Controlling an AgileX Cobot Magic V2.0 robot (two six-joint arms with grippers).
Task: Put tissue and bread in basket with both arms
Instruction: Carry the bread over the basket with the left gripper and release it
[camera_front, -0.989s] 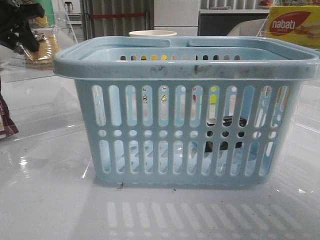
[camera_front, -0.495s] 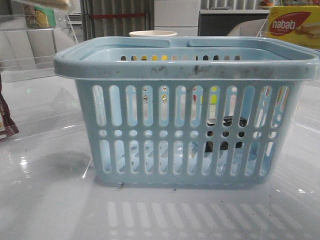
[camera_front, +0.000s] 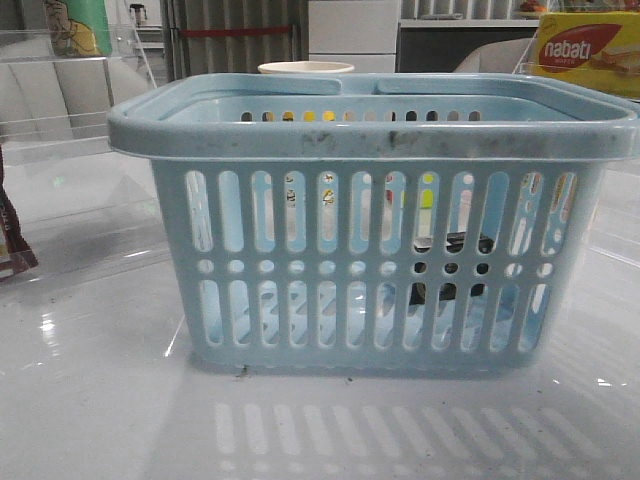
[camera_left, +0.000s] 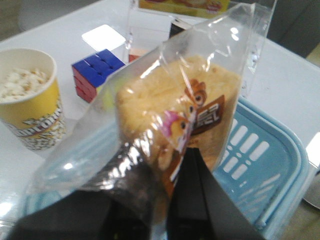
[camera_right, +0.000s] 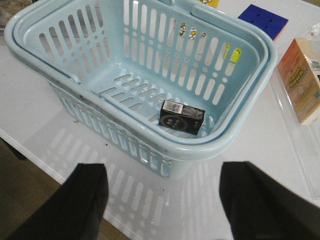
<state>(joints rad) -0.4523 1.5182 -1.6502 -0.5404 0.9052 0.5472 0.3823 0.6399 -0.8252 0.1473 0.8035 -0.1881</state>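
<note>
Inside the basket (camera_right: 45, 50), the tissue (camera_right: 182, 117) stands on its long narrow edge.

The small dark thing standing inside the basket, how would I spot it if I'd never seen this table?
Find the big light-blue basket with slotted walls standing on the white table. On its floor, close to one long wall, stands the tissue, a small flat black packet with a white label at one end. It is the only thing in the basket.

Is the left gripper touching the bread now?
Touching. In the left wrist view, the left gripper is shut on the bread: its dark fingers pinch the clear wrapper's lower edge, with the basket below.
</note>
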